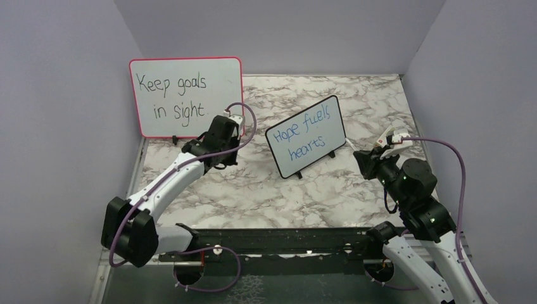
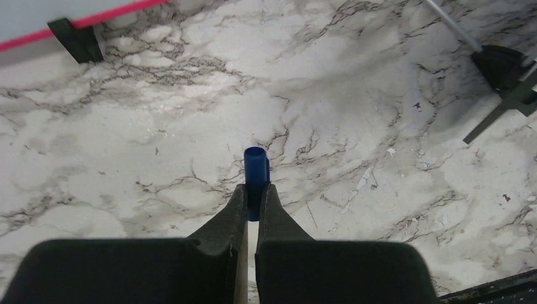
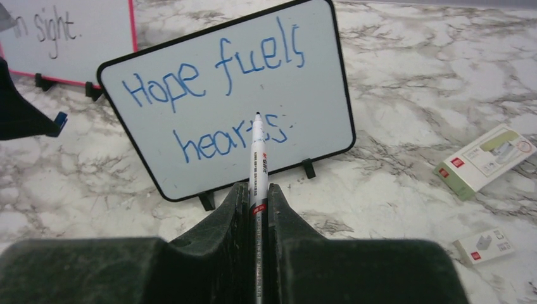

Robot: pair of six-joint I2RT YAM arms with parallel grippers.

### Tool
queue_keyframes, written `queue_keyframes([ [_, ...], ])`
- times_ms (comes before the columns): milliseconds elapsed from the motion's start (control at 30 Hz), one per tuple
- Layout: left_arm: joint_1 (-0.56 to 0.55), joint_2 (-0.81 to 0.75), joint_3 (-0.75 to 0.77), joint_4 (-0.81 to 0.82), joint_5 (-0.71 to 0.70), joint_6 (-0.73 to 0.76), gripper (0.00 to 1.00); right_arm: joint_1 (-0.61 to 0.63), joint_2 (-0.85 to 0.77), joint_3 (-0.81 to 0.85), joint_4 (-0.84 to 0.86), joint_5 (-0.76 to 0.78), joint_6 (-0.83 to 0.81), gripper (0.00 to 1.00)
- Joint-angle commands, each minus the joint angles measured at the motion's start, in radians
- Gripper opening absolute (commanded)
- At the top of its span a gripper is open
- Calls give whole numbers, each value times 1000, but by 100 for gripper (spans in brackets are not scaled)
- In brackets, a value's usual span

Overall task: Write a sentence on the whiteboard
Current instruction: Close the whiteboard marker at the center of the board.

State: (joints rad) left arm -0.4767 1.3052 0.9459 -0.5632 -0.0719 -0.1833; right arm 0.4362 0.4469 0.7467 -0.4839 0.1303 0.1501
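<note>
The marker (image 3: 258, 149) covers the "t" in the sentence (image 3: 223, 66) on the whiteboard (image 3: 316, 107). Left of the whiteboard, the pink board (image 3: 95, 31) is cut off, with only "sight" whole. Right of it, print on the boxes (image 3: 484, 158) is too small to read. The left gripper (image 2: 254, 190) hides the lower end of the cap (image 2: 256, 166).

The left arm (image 1: 171, 183) and right arm (image 1: 437, 272) are built alike, with white tubular links joined by chunky black motor housings. A purple cable (image 1: 430, 139) loops along each arm. Small green lights dot the right arm's joints. The left gripper (image 2: 253, 190) and right gripper (image 3: 256, 190) have matte black, tapering fingers.
</note>
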Motion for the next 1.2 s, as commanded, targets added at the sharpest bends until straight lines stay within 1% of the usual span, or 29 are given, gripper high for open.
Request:
queue_keyframes([
  [0, -47, -124, 19, -4, 37, 134, 0, -6, 15, -6, 61, -176, -24, 1],
  [233, -150, -298, 70, -2, 103, 317, 0, -7, 71, 41, 86, -395, -24, 1],
  [400, -217, -362, 110, -3, 125, 460, 0, -6, 119, 90, 95, -505, -22, 1],
  [700, -343, -366, 147, 19, 123, 682, 0, -6, 199, 175, 94, -672, 20, 1],
  [933, -426, -336, 159, 46, 124, 826, 0, -6, 285, 214, 85, -762, 61, 1],
  [1100, -505, -298, 160, 55, 81, 912, 0, -6, 343, 227, 111, -847, 81, 1],
  [1167, -533, -289, 152, 64, 38, 946, 0, -6, 362, 231, 116, -881, 84, 1],
])
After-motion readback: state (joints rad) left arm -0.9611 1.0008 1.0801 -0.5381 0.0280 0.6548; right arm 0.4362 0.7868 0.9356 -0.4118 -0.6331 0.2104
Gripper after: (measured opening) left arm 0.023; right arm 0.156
